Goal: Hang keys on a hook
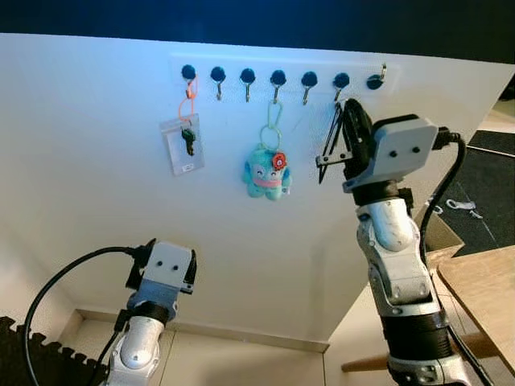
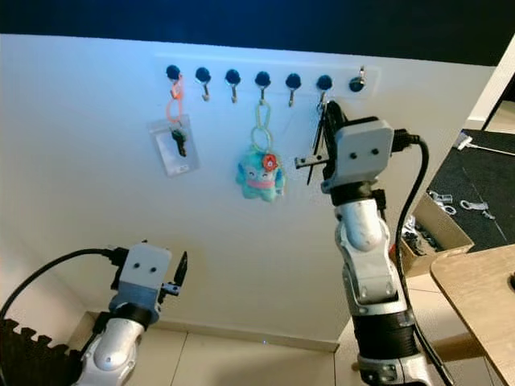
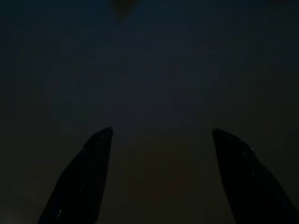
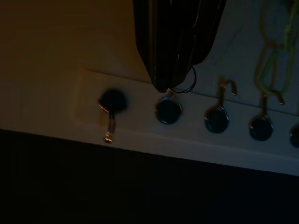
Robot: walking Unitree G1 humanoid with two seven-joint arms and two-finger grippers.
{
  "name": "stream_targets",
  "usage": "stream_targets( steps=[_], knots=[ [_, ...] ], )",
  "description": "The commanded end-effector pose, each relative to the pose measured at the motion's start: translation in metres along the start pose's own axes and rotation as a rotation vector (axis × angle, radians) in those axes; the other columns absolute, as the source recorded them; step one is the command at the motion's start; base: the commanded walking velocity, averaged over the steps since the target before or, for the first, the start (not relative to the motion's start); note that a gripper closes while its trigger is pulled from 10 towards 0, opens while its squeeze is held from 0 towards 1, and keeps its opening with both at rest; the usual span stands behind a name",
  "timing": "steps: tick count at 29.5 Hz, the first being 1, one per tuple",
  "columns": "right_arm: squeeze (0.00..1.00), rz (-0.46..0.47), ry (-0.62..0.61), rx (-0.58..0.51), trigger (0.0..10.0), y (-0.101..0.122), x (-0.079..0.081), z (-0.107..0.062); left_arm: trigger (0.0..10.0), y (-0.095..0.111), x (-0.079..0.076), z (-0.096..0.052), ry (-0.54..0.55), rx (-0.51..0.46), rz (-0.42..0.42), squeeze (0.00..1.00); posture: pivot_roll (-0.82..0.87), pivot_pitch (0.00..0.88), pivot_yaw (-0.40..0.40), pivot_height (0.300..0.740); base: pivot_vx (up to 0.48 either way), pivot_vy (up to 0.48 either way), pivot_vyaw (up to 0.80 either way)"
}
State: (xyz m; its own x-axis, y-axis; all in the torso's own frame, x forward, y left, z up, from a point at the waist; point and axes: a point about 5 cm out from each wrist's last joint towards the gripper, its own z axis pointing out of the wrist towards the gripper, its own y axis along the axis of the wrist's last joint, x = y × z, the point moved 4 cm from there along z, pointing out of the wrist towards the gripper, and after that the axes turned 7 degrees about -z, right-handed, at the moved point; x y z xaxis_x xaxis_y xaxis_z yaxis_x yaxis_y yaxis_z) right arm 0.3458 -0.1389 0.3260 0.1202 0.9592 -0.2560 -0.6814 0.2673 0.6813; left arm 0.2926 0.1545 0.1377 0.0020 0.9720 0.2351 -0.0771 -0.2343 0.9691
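A white rail (image 1: 282,63) on the wall carries a row of several black-based hooks. My right gripper (image 1: 344,106) is raised to the sixth hook (image 1: 340,83) and is shut on a key ring (image 4: 186,87). The ring sits right at that hook's base (image 4: 168,110); whether it is over the hook I cannot tell. The keys (image 1: 324,159) dangle beside the fingers. The end hook (image 1: 376,79) is bare. My left gripper (image 1: 190,277) hangs low by the wall, open, with its fingers (image 3: 84,182) apart.
An orange loop with a clear card sleeve and dark key (image 1: 183,143) hangs from the first hook. A teal plush (image 1: 267,173) on a green chain hangs from the fourth. A wooden table (image 1: 483,289) and a cardboard box (image 2: 430,225) stand at the right.
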Motion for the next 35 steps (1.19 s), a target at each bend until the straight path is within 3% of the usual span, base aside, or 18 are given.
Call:
stream_targets(
  steps=[1,13,24,35],
  knots=[
    [0.0,0.006,-0.027,0.03,10.0,-0.006,-0.006,0.0,10.0,-0.004,-0.001,-0.003,0.003,0.023,0.001,0.0,0.15,0.16,-0.004,0.74,0.0,0.0,0.0],
    [0.0,0.02,-0.072,0.072,10.0,-0.016,-0.015,0.006,10.0,-0.004,-0.003,0.0,-0.004,0.019,-0.001,0.0,0.14,0.154,0.006,0.74,0.0,0.0,0.0],
    [0.0,0.064,0.04,-0.022,10.0,0.002,0.005,0.009,10.0,-0.004,-0.001,-0.002,0.004,0.019,0.0,0.0,0.15,0.154,-0.002,0.74,0.0,0.0,0.0],
    [0.0,0.059,0.044,-0.019,10.0,0.002,0.008,0.014,10.0,-0.003,-0.003,-0.001,0.001,0.017,-0.003,0.0,0.15,0.153,-0.003,0.74,0.0,0.0,0.0]
  ],
)
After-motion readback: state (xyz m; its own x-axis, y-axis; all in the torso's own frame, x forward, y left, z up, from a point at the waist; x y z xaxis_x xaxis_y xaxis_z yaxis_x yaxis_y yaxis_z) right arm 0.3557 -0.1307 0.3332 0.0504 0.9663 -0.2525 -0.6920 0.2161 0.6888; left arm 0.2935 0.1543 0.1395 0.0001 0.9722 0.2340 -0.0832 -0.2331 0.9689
